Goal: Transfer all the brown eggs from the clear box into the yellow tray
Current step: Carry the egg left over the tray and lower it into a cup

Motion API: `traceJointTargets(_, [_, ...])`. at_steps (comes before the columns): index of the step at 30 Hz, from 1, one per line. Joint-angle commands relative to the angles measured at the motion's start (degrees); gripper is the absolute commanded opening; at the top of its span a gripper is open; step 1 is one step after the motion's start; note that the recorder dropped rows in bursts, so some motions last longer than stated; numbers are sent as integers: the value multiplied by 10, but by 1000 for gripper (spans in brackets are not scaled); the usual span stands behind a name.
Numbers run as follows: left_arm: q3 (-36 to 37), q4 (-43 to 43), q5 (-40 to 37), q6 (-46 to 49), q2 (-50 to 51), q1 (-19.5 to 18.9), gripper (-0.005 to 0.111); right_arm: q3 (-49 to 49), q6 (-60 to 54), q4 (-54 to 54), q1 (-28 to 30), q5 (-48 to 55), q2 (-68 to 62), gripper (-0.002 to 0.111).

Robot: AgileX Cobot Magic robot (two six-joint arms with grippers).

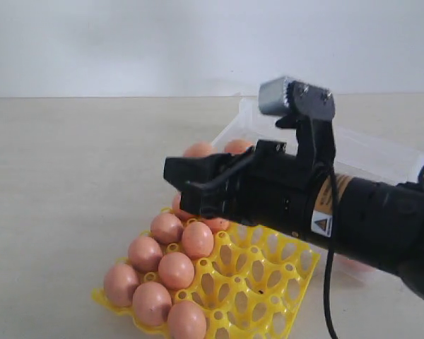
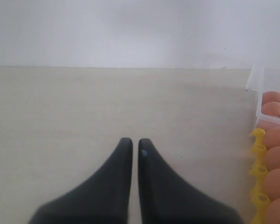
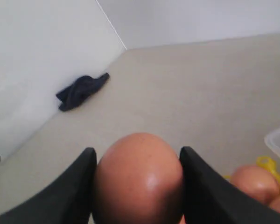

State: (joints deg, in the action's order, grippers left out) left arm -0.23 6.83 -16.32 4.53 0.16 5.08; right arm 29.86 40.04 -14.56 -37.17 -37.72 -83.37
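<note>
**About halfway, one egg in transit**

Left tool [image 2: 134,142]: closed to a slit, empty, hanging over bare tabletop [image 2: 107,102] beside the tray.

Yellow tray [image 1: 268,282]: left rows filled. Seven brown eggs [image 1: 176,270] are clearly seated, and one or two more may be hidden behind the arm. The cups on the right are empty.

Right tool [image 3: 137,151]: fingers part-way apart, clamped round the carried egg [image 3: 137,182], held off the tabletop around where tray meets box. Exact spot unclear.

Clear box [image 1: 381,152]: at least two eggs [image 1: 198,150] left inside; the arm blocks the rest.

My read: close to half done. The carried egg needs a free cup, then more trips.
</note>
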Motion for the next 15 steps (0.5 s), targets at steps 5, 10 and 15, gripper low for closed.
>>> traceJointTargets(5, [2, -2, 2, 0, -2, 3, 4, -6, 22, -119, 0, -27, -91, 0])
traceJointTargets(10, [2, -2, 2, 0, -2, 3, 4, -6, 24, -116, 0, 3, -92, 0])
traceJointTargets(15, [2, -2, 2, 0, -2, 3, 4, -6, 24, -118, 0, 68, -92, 0])
